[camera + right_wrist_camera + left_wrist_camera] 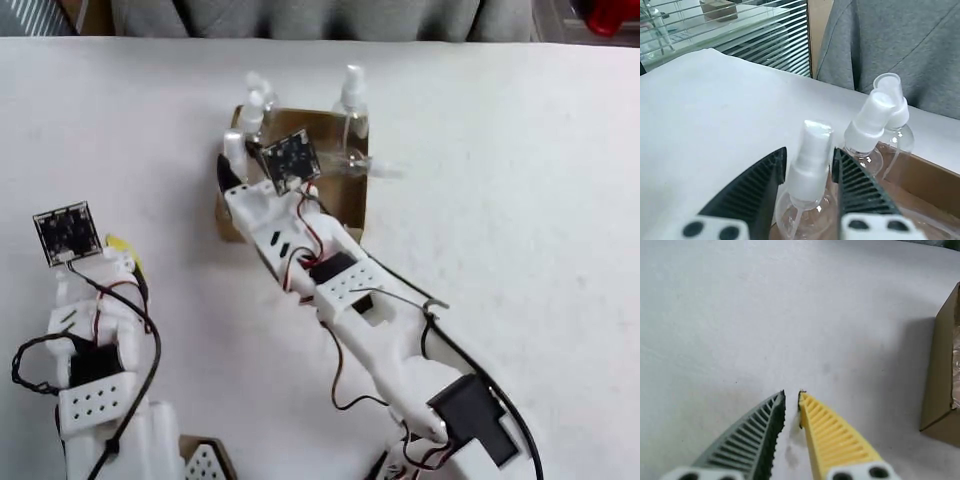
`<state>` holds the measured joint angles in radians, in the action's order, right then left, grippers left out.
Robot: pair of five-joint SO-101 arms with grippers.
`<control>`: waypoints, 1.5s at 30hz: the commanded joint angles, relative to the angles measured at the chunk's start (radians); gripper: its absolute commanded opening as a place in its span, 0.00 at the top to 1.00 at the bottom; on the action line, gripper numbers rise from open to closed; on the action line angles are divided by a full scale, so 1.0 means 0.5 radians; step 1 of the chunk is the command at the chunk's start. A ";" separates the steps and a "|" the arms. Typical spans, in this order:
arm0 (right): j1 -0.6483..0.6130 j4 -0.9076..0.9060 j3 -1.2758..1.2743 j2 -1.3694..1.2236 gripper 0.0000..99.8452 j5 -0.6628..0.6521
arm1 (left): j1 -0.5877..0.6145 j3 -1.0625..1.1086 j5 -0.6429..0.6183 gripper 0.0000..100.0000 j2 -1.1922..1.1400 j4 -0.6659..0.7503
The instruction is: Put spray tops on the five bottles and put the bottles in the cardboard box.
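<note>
**Right hand at the cardboard box, left hand off to the side**

From above, the right hand hangs over one end of the cardboard box. Inside it, an upright capped bottle and one lying flat sit beyond the wrist, and the left hand is well apart on the white bench.

At the left wrist, the grey and yellow fingers are almost together and grip nothing, with bare bench below and the box on the yellow finger's side.

At the right wrist, black fingers are open around the spray top of a clear bottle. Two more capped bottles stand just past the fingertips, with window blinds and a person's grey garment behind.
</note>
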<state>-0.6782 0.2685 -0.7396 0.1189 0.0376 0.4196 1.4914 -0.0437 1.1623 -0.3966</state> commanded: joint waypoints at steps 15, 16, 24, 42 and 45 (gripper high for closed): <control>0.002 -0.100 -0.006 0.247 0.89 -0.015 | -0.026 -0.021 0.021 0.93 0.032 0.064; 0.002 -0.127 -0.006 0.281 0.89 -0.012 | -0.026 -0.021 0.021 0.93 0.032 0.064; 0.017 -0.404 -0.009 0.529 0.89 0.129 | -0.026 -0.003 0.025 0.93 0.029 0.071; 0.726 -1.619 -0.009 1.548 0.89 1.166 | -0.023 0.015 0.025 0.93 0.029 0.123; 0.898 -1.683 -0.052 1.622 0.89 1.399 | -0.023 0.015 0.025 0.93 0.029 0.120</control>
<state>-0.3038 -0.5508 -0.7610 0.8753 0.6391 0.4181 1.5098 -0.0407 1.1623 -0.3613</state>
